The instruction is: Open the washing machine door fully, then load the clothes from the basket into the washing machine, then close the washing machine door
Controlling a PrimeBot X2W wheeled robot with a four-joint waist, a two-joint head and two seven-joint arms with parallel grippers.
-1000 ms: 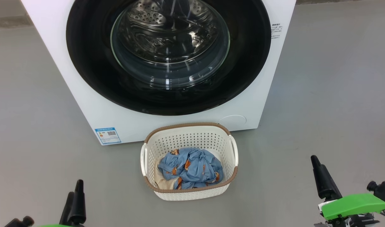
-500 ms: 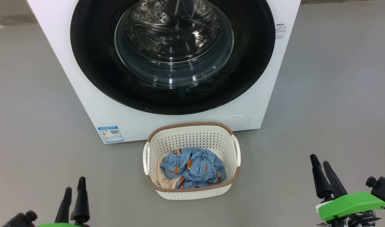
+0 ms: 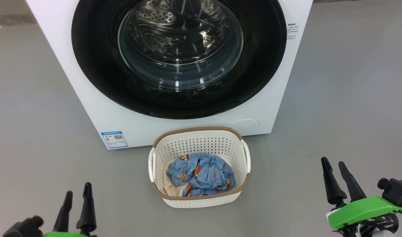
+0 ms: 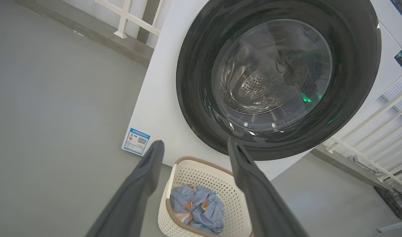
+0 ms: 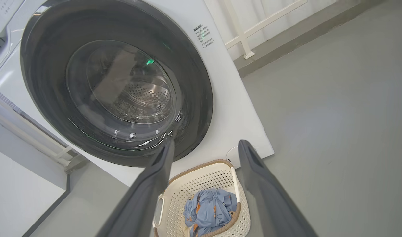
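Note:
The white washing machine (image 3: 99, 112) stands ahead, its round black-rimmed door (image 3: 178, 56) closed flat against the front, steel drum visible through the glass. In front of it on the floor sits the cream perforated basket (image 3: 199, 143) with a brown rim, holding light blue clothes (image 3: 201, 176) with orange prints and a cream piece. My left gripper (image 3: 77, 192) is open at the lower left, well apart from the basket. My right gripper (image 3: 334, 164) is open at the lower right, empty. The door (image 4: 276, 75) and basket (image 4: 204, 171) show past the left gripper (image 4: 194, 146); the right gripper (image 5: 206, 144) frames the basket (image 5: 207, 184).
A blue label sticker (image 3: 114, 140) is on the machine's lower left front. Grey floor (image 3: 345, 98) lies open on both sides of the machine. A white railing (image 4: 378, 131) stands beside the machine, and another white railing (image 5: 243, 33) behind it.
The view shifted slightly. Both grippers turned, so each pair of fingers now shows spread apart; the right gripper rose a little. Basket, clothes and door stay as they were.

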